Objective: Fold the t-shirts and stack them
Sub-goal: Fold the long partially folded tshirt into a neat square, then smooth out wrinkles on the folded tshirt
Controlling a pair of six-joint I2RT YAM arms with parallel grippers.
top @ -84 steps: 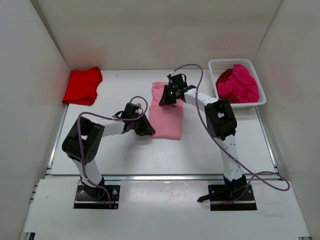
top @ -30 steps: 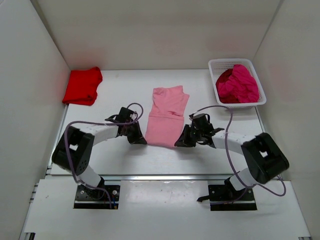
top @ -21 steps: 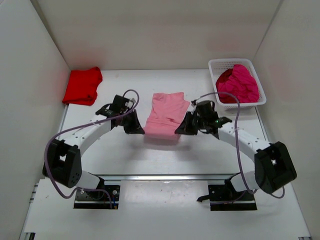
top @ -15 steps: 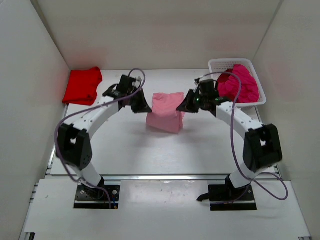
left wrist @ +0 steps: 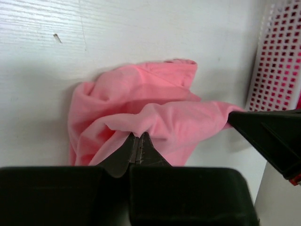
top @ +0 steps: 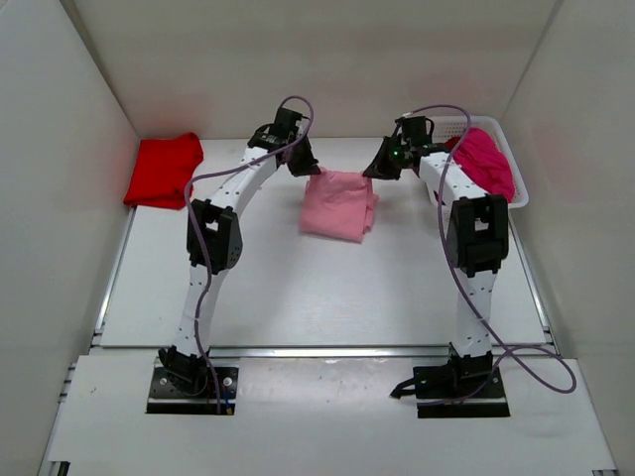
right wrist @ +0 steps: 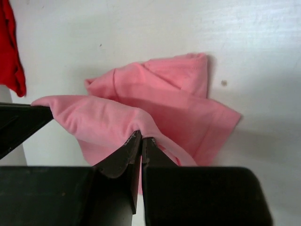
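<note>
Left gripper (left wrist: 136, 142) is pinched tight on an edge of the light pink cotton t-shirt (top: 337, 206), fingers closed with cloth bulging out of the tips. The right gripper (right wrist: 141, 137) is doing the same, clamped shut on the opposite end of that edge. Between them the hem hangs lifted and sagging, while the rest of the shirt lies bunched on the surface just toward 6 o'clock of the pair.

Here's the worry: both grips are thin pinches right at the edge, so a pull by one arm ahead of the other could tug the cotton free and drop the fold crooked. The layer underneath already looks rumpled, so the fold may land lumpy. The right arm also runs close beside the white plastic mesh basket (top: 434, 125) and could knock it.

That basket sits at 2 o'clock, heaped with deep magenta tees (top: 483, 166). A folded bright red t-shirt (top: 162, 172) rests at 10 o'clock. The white surface (top: 298, 288) is boxed in by plain white walls (top: 317, 69).
</note>
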